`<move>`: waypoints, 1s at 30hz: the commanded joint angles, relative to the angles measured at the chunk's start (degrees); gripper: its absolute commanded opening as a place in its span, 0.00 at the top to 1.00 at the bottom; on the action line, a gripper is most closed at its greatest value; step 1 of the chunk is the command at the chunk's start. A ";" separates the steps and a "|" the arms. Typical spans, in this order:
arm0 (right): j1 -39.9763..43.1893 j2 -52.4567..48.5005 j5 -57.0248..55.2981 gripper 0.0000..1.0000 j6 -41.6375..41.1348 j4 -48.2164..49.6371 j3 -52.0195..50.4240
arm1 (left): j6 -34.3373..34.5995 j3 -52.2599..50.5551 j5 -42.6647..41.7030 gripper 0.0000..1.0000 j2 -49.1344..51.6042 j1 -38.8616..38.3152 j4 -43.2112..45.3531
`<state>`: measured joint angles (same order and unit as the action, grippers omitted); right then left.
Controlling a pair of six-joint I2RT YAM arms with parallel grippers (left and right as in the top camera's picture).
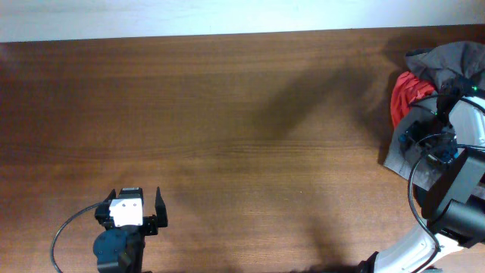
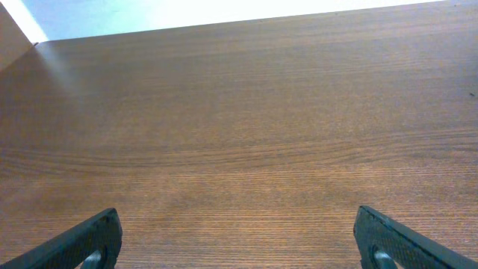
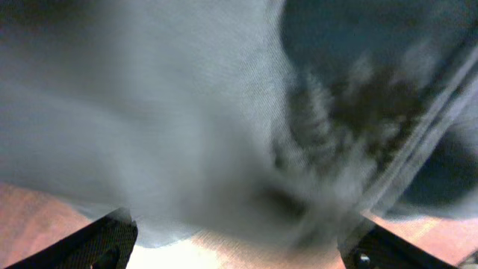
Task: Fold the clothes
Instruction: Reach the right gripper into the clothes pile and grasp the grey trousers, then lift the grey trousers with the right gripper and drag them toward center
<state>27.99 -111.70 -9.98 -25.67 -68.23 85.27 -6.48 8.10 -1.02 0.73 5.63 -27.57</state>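
The clothes lie in a heap at the table's far right edge: a grey-olive garment on top, a red one under it, and a flat grey piece in front. My right gripper is over this heap. In the right wrist view its jaws are wide open, with blurred grey cloth filling the frame just ahead of them and between them. My left gripper is open and empty at the near left, far from the clothes; its jaws frame only bare wood.
The brown wooden table spans the view, with a pale wall strip along its far edge. A black cable loops beside the left arm. The right arm's white link arches over the heap.
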 commanded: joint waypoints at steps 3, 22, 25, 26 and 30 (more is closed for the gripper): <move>0.26 0.07 -3.80 0.10 -0.13 -4.20 -0.31 | -0.94 -0.33 0.42 0.01 -0.33 -0.24 0.20; -0.24 16.96 33.64 0.96 14.53 5.18 5.03 | -0.94 -0.33 0.42 0.01 -0.33 -0.24 0.20; -0.31 25.03 38.80 0.96 14.45 4.59 9.75 | -0.94 -0.33 0.42 0.01 -0.33 -0.24 0.20; -0.50 27.71 40.57 0.96 14.08 4.59 11.72 | -0.94 -0.33 0.42 0.01 -0.33 -0.24 0.20; -3.76 34.75 41.72 0.96 10.56 4.76 18.29 | -0.94 -0.33 0.42 0.01 -0.33 -0.24 0.20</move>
<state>27.70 -83.68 23.55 -13.54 -63.42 97.91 -6.48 8.10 -1.02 0.73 5.63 -27.57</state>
